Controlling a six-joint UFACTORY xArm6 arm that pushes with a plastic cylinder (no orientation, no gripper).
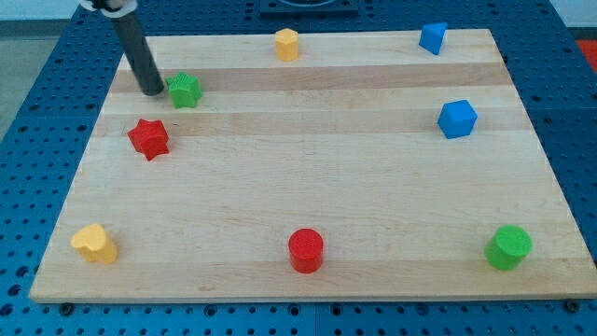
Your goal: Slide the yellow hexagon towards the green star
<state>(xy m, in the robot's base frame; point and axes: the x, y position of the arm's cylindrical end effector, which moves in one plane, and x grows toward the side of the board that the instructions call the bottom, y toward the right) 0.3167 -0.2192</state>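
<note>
up at the view's top-left corner of the table (308, 187), my tip (152, 91) sits just to the left of the green star (185, 90), close enough that contact can't be ruled out. no jaws on this end effector, just a bare rod, so nothing opens or closes. the yellow hexagon (286, 44) is well to the right of the green star and a little nearer the top edge, with open wood between them. by my read, the slide hasn't started: my tip is on the far side of the green star from the hexagon. what's left is getting round to the hexagon's right side and pushing it left and slightly down.
</note>
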